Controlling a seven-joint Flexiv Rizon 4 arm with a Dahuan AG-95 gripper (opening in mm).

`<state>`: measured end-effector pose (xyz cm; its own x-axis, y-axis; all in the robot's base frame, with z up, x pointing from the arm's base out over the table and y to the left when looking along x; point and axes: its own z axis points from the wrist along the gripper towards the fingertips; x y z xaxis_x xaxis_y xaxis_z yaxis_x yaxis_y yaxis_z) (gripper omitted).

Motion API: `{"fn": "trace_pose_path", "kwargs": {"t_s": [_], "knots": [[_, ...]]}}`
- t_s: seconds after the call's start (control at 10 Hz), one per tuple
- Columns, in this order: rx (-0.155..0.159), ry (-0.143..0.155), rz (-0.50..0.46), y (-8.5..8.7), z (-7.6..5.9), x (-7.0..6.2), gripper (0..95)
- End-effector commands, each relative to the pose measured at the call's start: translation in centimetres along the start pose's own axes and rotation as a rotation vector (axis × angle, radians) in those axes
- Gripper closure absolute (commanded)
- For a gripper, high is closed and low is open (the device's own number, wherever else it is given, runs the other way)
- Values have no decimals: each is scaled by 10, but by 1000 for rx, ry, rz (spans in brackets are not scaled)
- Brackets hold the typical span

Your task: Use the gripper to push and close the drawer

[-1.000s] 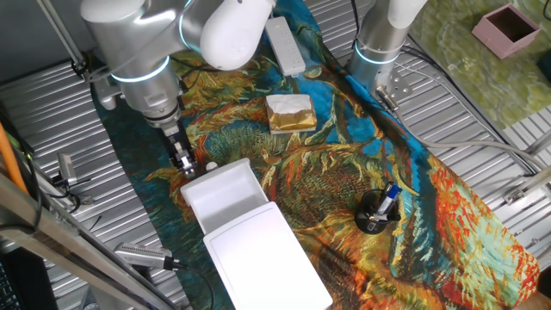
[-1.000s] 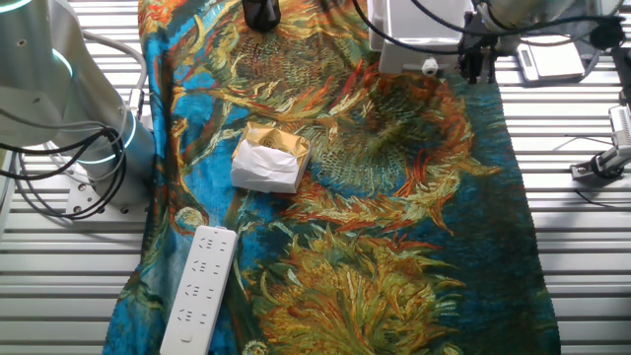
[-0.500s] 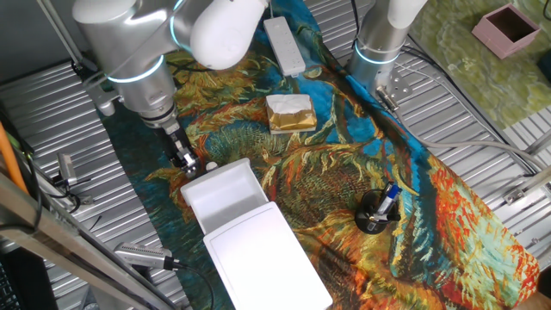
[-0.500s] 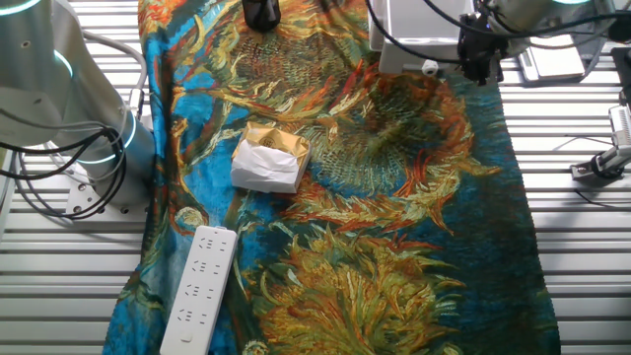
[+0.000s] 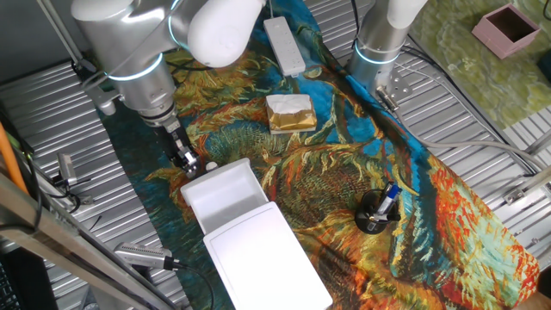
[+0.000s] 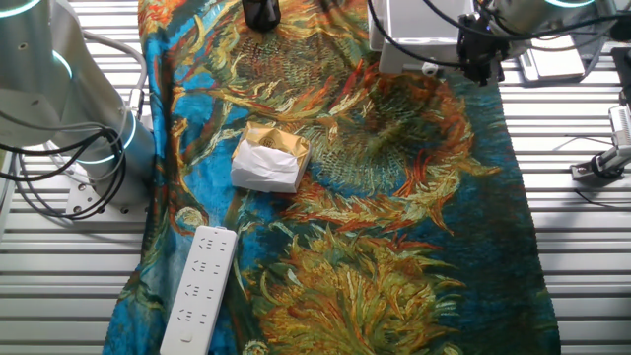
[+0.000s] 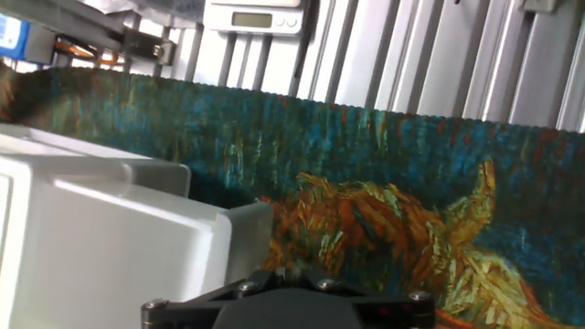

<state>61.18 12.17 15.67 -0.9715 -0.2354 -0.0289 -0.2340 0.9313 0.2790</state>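
Note:
The drawer (image 5: 221,195) is a shallow white tray pulled out of its flat white box (image 5: 269,262), with a small round knob (image 5: 211,166) on its front. My gripper (image 5: 184,161) is a narrow black tip that stands just left of the knob, close to the drawer's front, with its fingers together and nothing between them. In the other fixed view the gripper (image 6: 480,67) is right of the knob (image 6: 430,67) and the drawer (image 6: 419,30). In the hand view the white drawer front (image 7: 110,247) fills the lower left, beside the fingertips (image 7: 274,276).
A gold-and-white block (image 5: 290,113) lies mid-cloth and a long white bar (image 5: 286,45) lies behind it. A black pen holder (image 5: 376,213) stands to the right and a pink box (image 5: 511,26) at the far right. The other silver arm (image 5: 383,34) stands at the back.
My gripper has turned slightly in place. The gripper tip has stayed next to the drawer's knob, and the drawer has not visibly moved.

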Motion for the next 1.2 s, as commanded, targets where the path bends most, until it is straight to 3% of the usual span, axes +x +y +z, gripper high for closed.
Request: {"fn": "trace_pose_path", "kwargs": {"t_s": [0.1, 0.2, 0.4, 0.6, 0.8, 1.2], "knots": [[-33, 3, 14, 4, 6, -7, 760], [-38, 3, 18, 7, 10, -10, 570], [-67, -4, 38, 16, 17, -16, 570], [-74, -9, 48, 26, 23, -22, 570], [-107, -16, 73, 40, 30, -29, 570], [-120, -17, 105, 58, 35, -34, 570]]}}
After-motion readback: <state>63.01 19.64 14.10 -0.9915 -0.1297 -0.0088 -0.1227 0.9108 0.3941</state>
